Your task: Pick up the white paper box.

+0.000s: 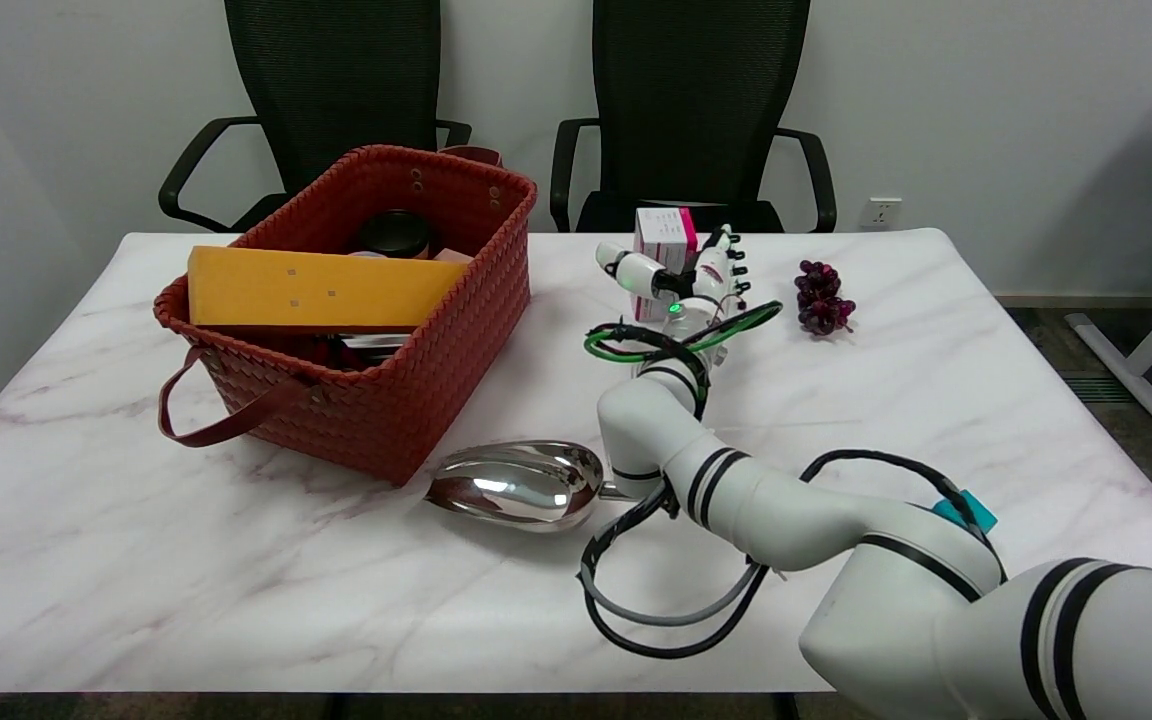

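Marble table (pixel 136 560) bears upright white paper box (pixel 663 238), long axis vertical, beside open fingers (pixel 626 264).

A single view is given, taken from above the near side of the tabletop (pixel 136 560) and directed down and across it toward the far wall. The whole marble surface is covered from near edge to far edge, at a middle distance. Two black chairs (pixel 696 110) are seen beyond the far edge, against the wall. The right arm (pixel 836 530) is seen entering from the lower right corner, very near the lens, so that its closest segment appears large and is cut by the frame. The red basket (pixel 416 380) is placed left of centre. No second view is supplied, so no shared region can be stated.
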